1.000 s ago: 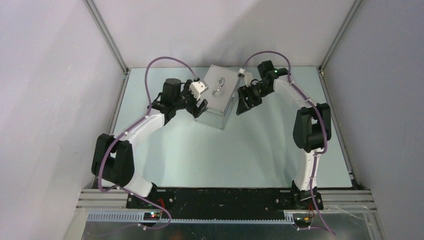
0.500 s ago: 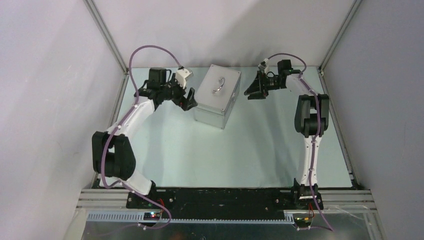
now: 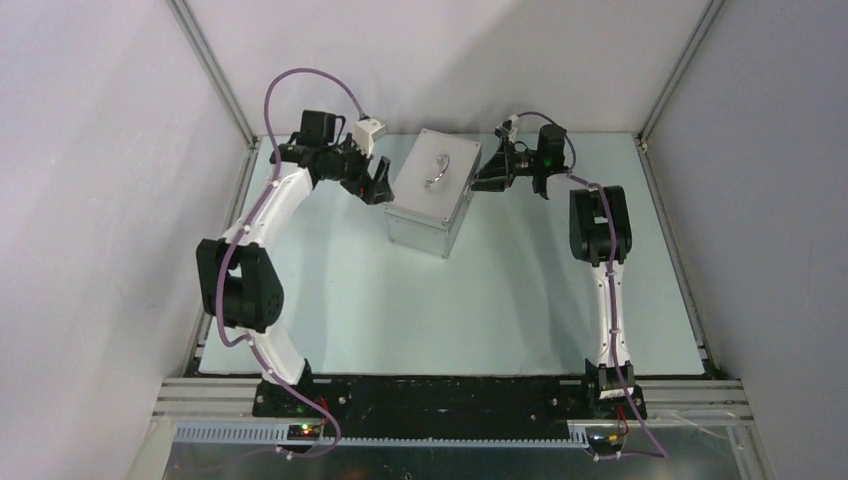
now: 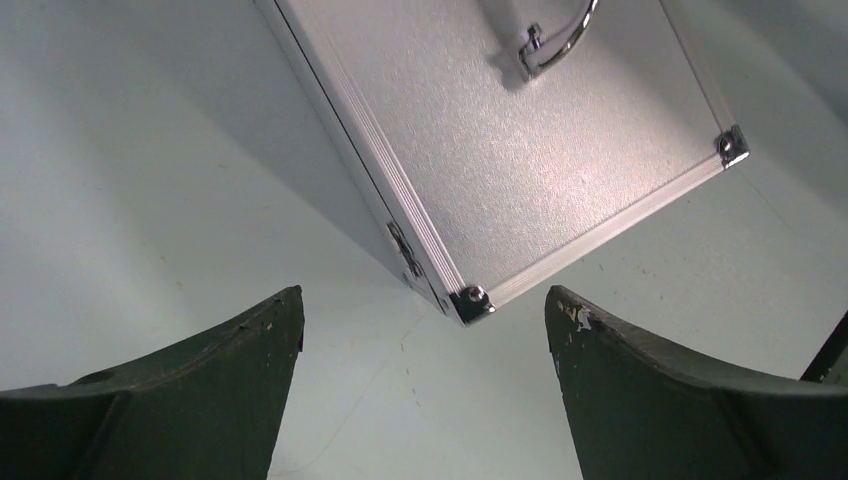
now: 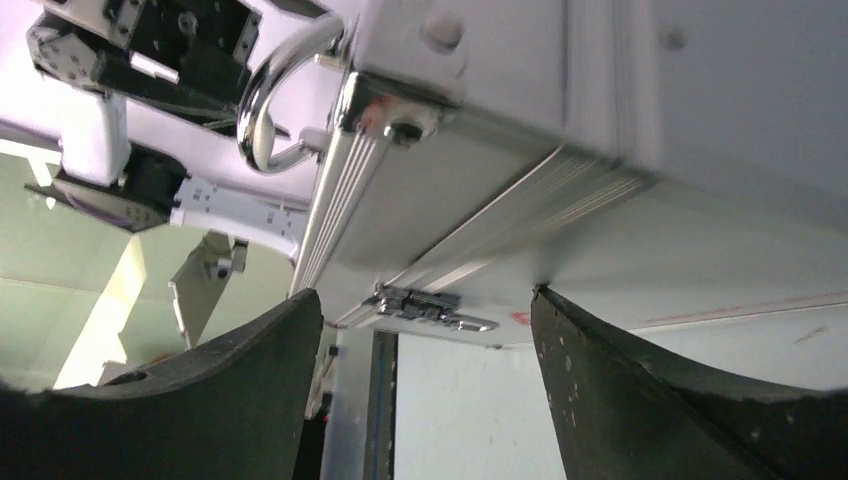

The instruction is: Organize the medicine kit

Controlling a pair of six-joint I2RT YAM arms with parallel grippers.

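The medicine kit (image 3: 430, 198) is a silver case standing at the back middle of the table, lid shut, with a curved handle (image 3: 437, 170) on top. My left gripper (image 3: 378, 186) hovers open just off its left side. In the left wrist view the textured lid (image 4: 520, 150) and one metal corner (image 4: 470, 301) lie ahead of the left gripper (image 4: 425, 335), and nothing is between the fingers. My right gripper (image 3: 490, 173) is open by the case's right side. The right gripper (image 5: 425, 325) faces a latch (image 5: 430, 305) and a small red mark (image 5: 520, 318).
The pale green table (image 3: 400, 300) is walled by grey panels with metal posts (image 3: 215, 85) at the back corners. The left arm's wrist (image 5: 130, 60) shows beyond the case in the right wrist view. Both arm bases (image 3: 440, 395) sit at the near edge.
Both grippers pulled back from the case's sides and moved toward the rear of the table; the right one then came back in toward the case. The case has stayed where it was.
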